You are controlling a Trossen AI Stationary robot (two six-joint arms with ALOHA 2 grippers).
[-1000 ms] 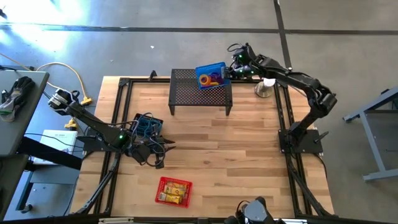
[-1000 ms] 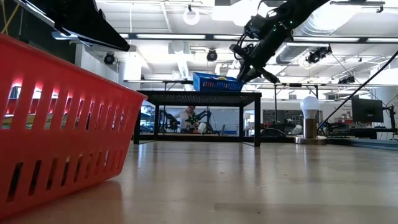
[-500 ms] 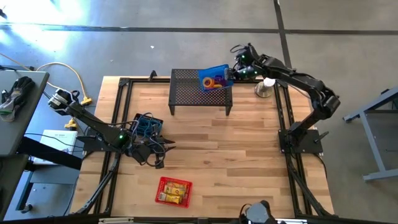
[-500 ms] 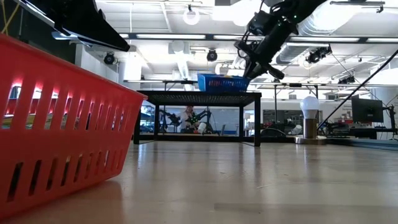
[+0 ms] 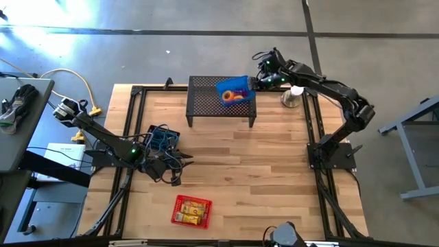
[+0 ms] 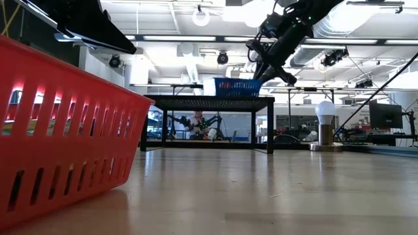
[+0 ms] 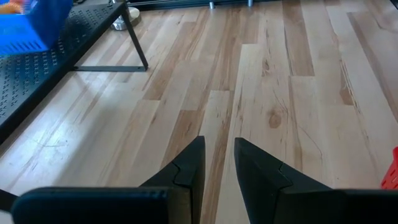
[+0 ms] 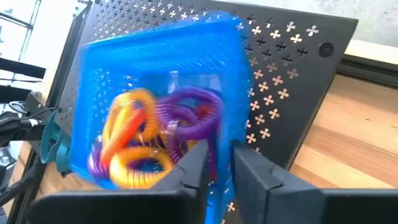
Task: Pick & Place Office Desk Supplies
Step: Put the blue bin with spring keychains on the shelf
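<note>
Purple, orange and yellow rings (image 8: pixel 163 134) heap in a blue basket (image 5: pixel 233 88) at the bench's twelve o'clock.

overhead, table-level, two wrist views

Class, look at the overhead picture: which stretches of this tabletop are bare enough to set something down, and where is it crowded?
Bare wood lies between the black mesh stand and the red basket, stretching to the right arm's base. The crowded spots are the stand's right end, where the blue basket sits at the right gripper, and the left side around the dark bands by the left gripper.
</note>
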